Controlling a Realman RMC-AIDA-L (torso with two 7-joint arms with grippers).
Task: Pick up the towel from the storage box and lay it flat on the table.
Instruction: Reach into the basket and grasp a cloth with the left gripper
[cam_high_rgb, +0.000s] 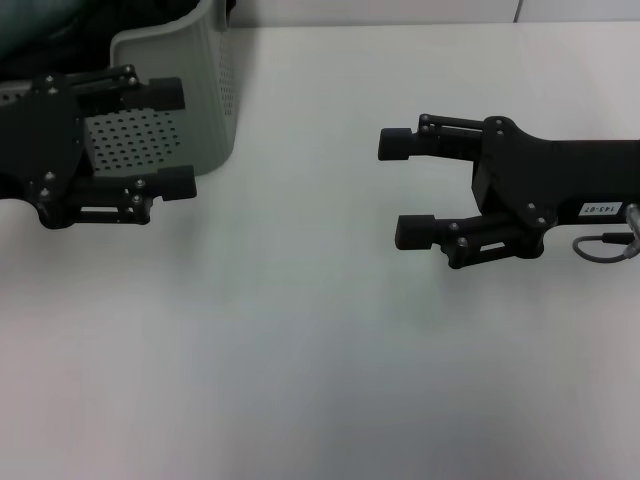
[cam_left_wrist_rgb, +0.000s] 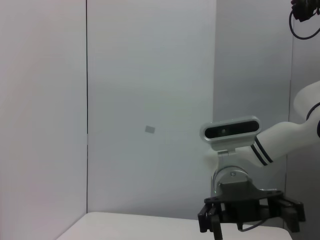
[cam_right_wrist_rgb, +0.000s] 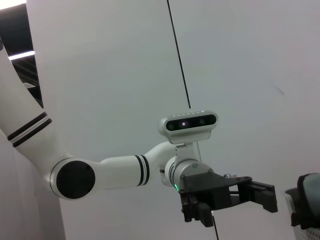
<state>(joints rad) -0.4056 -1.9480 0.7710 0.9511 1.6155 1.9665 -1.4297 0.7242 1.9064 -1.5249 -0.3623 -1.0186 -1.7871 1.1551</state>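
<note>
Nothing is done yet: both grippers gape wide and empty, the left (cam_high_rgb: 170, 140) beside the box (cam_high_rgb: 205, 90) at ten o'clock, the right (cam_high_rgb: 405, 188) over bare table (cam_high_rgb: 300, 350) at two o'clock, and I can't make out the towel.

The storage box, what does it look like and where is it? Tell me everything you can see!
The storage box is a pale grey-green plastic basket with rounded corners and rows of small round holes in its walls. It stands upright on the white table, at the far left of the head view, cut off by the picture's edge. The open left gripper hovers in front of it, hiding part of one wall. Something dark shows above its rim, too little to identify. No lettering shows from here.
</note>
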